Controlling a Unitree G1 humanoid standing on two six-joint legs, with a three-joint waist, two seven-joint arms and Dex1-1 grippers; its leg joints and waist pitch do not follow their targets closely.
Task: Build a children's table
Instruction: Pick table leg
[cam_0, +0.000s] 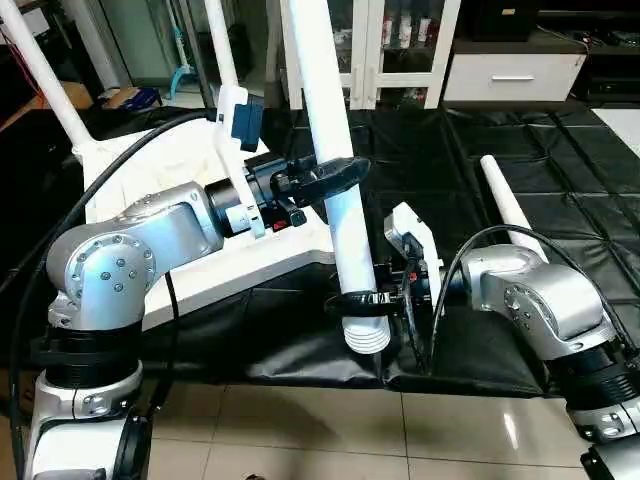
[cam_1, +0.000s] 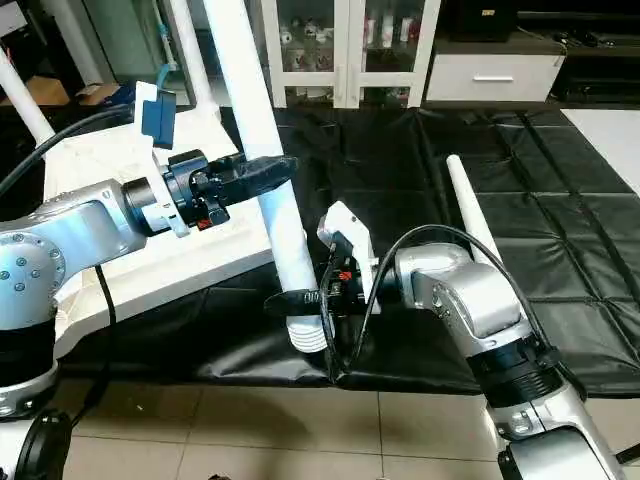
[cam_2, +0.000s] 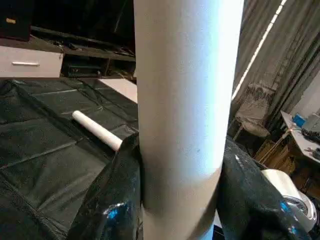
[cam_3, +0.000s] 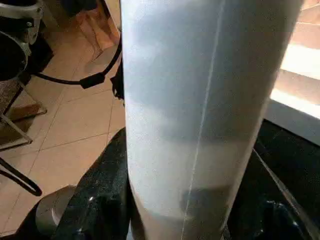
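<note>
A long white table leg (cam_0: 322, 100) stands nearly upright in front of me, its ribbed end (cam_0: 365, 338) pointing down over the mat's front edge. My left gripper (cam_0: 335, 175) is shut on the leg at mid-height, its black fingers (cam_2: 112, 200) hugging both sides. Lower down, my right gripper (cam_0: 362, 300) is shut on the same leg just above the ribbed end, with its fingers (cam_3: 97, 210) flanking the tube. The white tabletop (cam_0: 240, 262) lies upside down at the left, behind the left arm. Two legs (cam_0: 45, 75) (cam_0: 222, 50) rise from it.
Another white leg (cam_0: 508, 205) lies loose on the black quilted mat (cam_0: 430, 150) to the right. A white glass-door cabinet (cam_0: 400, 50) and a drawer unit (cam_0: 515, 75) stand behind. Tiled floor (cam_0: 300, 430) runs along the mat's front edge.
</note>
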